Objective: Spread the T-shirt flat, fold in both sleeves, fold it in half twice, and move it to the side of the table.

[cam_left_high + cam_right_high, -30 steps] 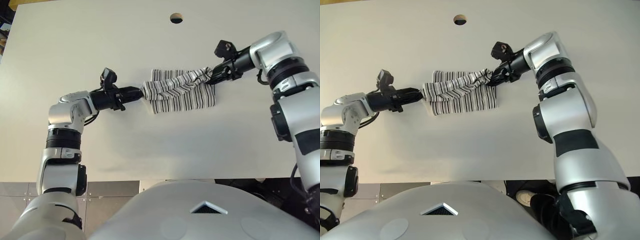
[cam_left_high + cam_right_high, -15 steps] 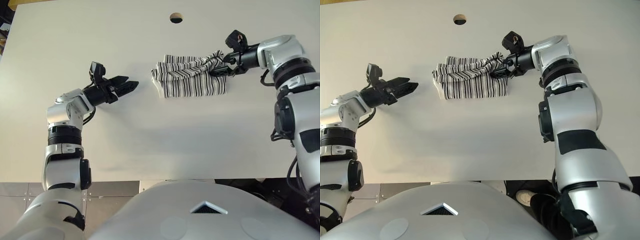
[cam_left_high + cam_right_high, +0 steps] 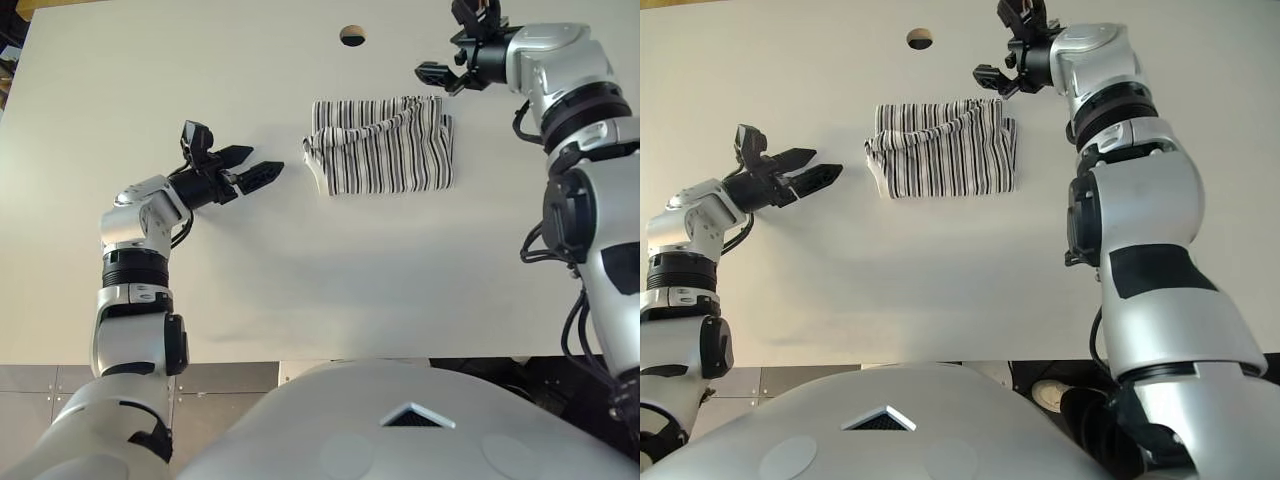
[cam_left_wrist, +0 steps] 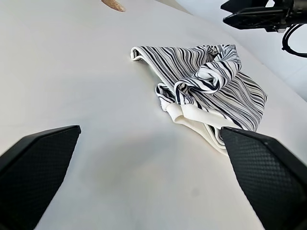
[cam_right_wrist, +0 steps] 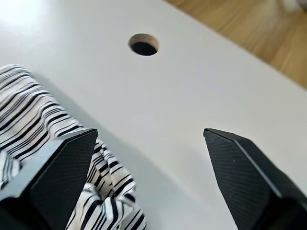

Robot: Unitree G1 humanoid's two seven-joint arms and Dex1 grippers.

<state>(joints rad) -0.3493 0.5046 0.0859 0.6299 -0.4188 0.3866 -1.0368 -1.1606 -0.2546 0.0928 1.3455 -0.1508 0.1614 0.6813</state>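
Observation:
The black-and-white striped T-shirt [image 3: 380,148] lies folded into a small, slightly rumpled rectangle on the white table [image 3: 320,260], right of centre. My left gripper [image 3: 264,161] hovers open just left of the shirt, a short gap away, with nothing between its fingers. In the left wrist view the T-shirt [image 4: 211,91] lies ahead of the open gripper [image 4: 153,182]. My right gripper [image 3: 446,48] is open above the table beyond the shirt's far right corner, apart from it. The right wrist view shows the T-shirt's edge [image 5: 29,110] beside one finger [image 5: 57,167].
A round cable hole [image 3: 352,36] sits in the table near its far edge, just beyond the shirt. Bare tabletop stretches to the left and toward the near edge. Wooden floor [image 5: 249,28] shows past the far edge.
A second ago both grippers held the shirt stretched between them. The left let go and drew back left. The right dragged the shirt right and farther away, then released it and lifted off.

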